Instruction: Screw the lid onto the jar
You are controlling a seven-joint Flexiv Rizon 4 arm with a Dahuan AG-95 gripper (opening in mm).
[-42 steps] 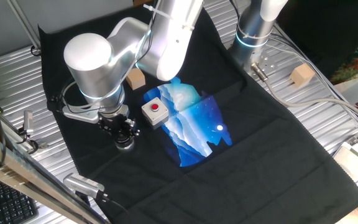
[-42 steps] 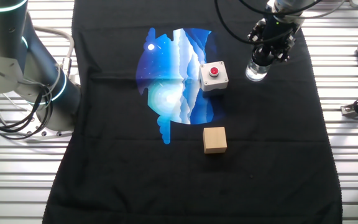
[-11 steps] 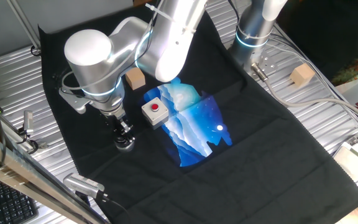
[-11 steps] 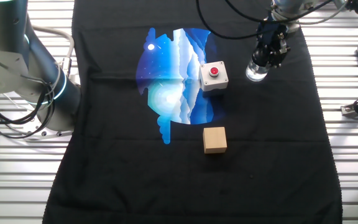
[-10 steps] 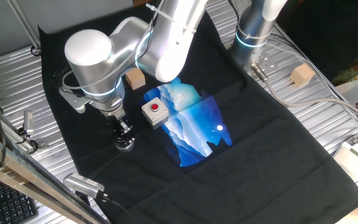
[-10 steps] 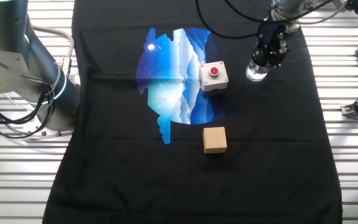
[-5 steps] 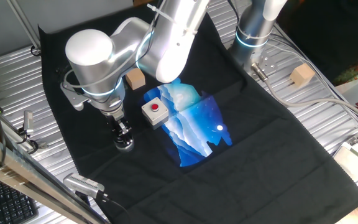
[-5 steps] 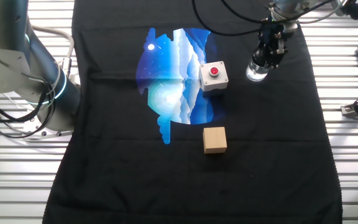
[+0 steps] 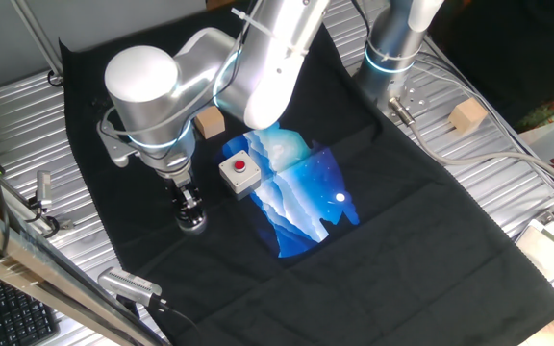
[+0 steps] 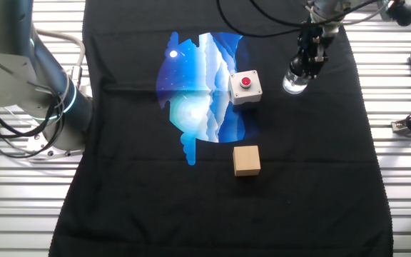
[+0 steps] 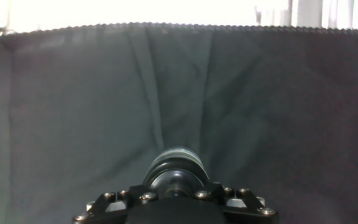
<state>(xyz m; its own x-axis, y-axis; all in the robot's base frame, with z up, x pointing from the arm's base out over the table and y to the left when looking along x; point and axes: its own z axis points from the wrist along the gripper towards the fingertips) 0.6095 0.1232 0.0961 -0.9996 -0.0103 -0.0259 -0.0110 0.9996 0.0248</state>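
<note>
The gripper [image 9: 190, 208] is seen lowered straight down over the jar [image 9: 194, 224], which stands upright on the black cloth [image 9: 402, 221] near the cloth's edge; in the other fixed view the gripper [image 10: 305, 66] is shown directly above the jar [image 10: 294, 85], the clear body of the jar being visible just below the dark fingers. The lid [image 11: 176, 163] is seen in the hand view as a dark round cap set on top of the jar, just ahead of the gripper's body; the fingers are drawn close together around the top of the jar, but whether the lid is actually clamped cannot be told from these pictures, since the fingertips are hidden in every view. The jar is placed beside the white box with a red button [image 9: 240, 173], a little apart from it; the same box [image 10: 245, 87] is shown at the edge of the blue printed patch [image 10: 200, 86]. A tan wooden cube [image 10: 247, 160] is seen lying well apart from the jar, on the far side of the box; in the one fixed view the cube [image 9: 210, 122] is partly covered by the arm. A second wooden cube [image 9: 466, 116] is set on the metal table [image 9: 489, 183], off the cloth.
</note>
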